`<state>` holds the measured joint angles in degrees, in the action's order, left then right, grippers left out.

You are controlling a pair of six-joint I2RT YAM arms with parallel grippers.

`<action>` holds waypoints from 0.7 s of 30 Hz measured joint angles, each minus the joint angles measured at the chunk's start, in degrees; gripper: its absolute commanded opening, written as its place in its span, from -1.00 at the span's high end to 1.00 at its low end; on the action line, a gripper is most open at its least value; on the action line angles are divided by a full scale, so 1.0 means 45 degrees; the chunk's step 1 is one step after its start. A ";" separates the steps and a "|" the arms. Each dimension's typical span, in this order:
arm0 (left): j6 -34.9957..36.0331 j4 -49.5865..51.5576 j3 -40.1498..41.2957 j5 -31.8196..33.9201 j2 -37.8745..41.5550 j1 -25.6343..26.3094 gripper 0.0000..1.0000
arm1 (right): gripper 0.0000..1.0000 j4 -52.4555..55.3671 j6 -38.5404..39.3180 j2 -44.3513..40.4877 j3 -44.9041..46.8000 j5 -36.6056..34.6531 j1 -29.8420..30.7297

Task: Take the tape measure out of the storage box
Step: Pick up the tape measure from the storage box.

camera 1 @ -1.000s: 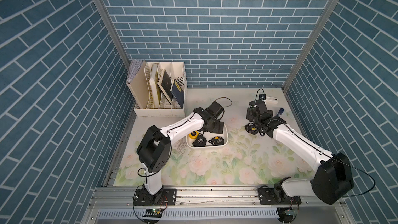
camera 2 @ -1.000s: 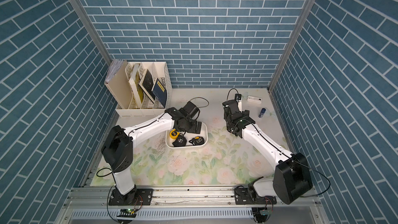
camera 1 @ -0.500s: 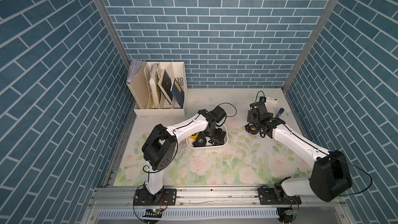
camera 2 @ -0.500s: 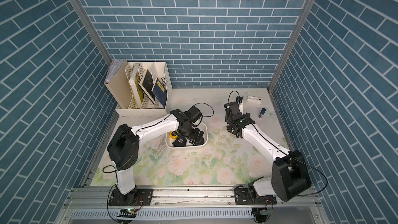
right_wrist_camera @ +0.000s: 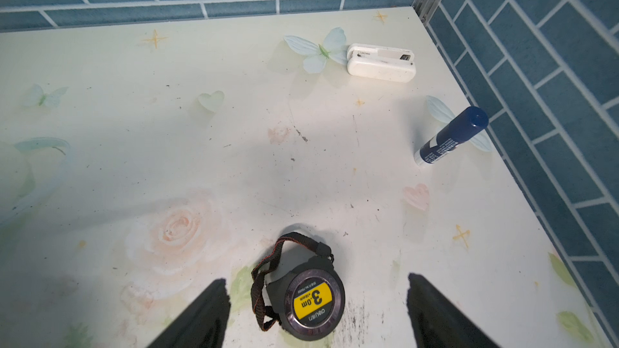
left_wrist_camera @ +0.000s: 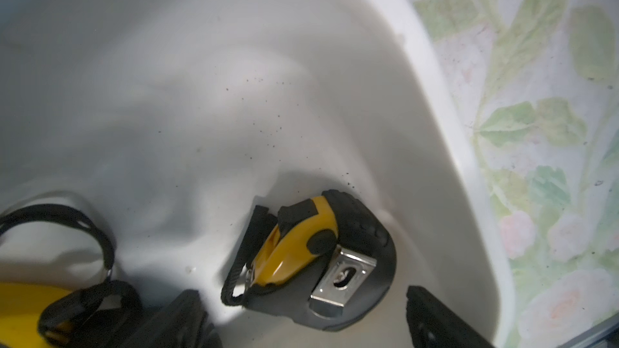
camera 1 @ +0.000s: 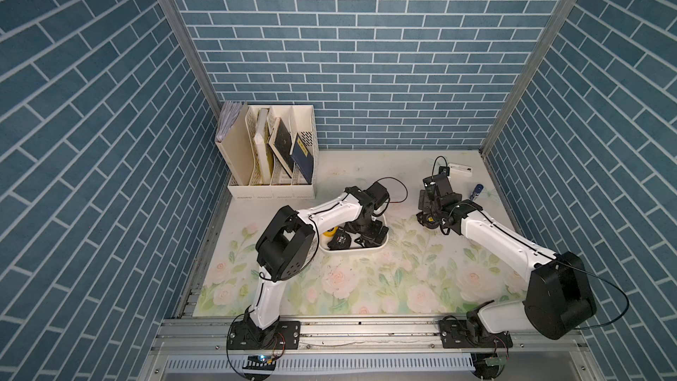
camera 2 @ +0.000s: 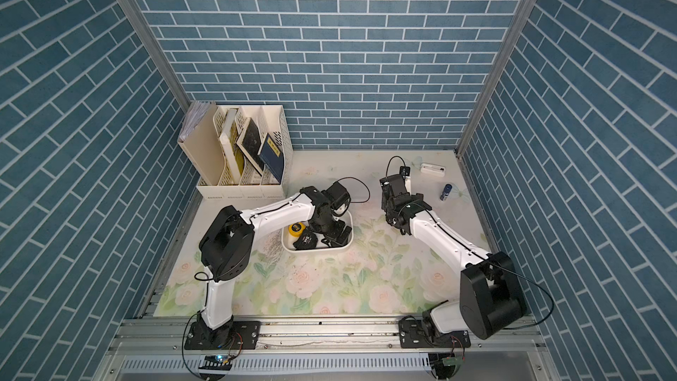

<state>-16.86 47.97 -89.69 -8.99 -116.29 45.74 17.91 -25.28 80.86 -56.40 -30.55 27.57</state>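
1. Inside the shallow white plastic storage box, in both top views, the left gripper hung at the end nearer the right arm and hid what lay under it. The right gripper stood well apart from the box, over the floral table mat.
2. From the left wrist, the yellow-and-black tape measure with a metal belt clip lay near the box's rounded corner. It sat between the fully spread, empty jaws, its long axis slanting across the gap (so the left arm was plainly the nearer).
3. From the right wrist, the jaws stood wide and empty astride a round dark tape measure with a yellow label, out on the mat.
4. A second before, the left gripper sat nearer the box's far rim and that clip-sided tape measure showed uncovered. The right arm had hardly moved.
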 measured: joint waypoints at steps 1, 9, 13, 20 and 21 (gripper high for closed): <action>0.0044 -0.0005 0.0000 -0.0015 -0.0029 0.0000 -1.00 | -0.71 0.0000 0.0000 0.0029 0.0000 0.0005 0.0000; 0.0379 -0.0019 0.0000 -0.0015 -0.0287 0.0000 -1.00 | -0.71 -0.0019 0.0000 0.0291 0.0000 0.0107 0.0000; 0.0505 -0.0121 0.0005 -0.0019 -0.0340 -0.0015 -1.00 | -0.71 -0.0083 0.0000 0.0321 0.0000 0.0155 0.0000; 0.0559 -0.0559 0.0024 0.0170 -0.0646 -0.0015 -1.00 | -0.71 -0.0155 0.0000 0.0321 0.0000 0.0248 0.0000; 0.0554 -0.0622 0.0024 0.0238 -0.0753 -0.0019 -1.00 | -0.71 -0.0180 0.0000 0.0321 0.0000 0.0267 0.0000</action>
<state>-14.37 45.17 -89.58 -7.92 -119.68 45.65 17.10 -25.28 82.30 -56.40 -29.34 27.57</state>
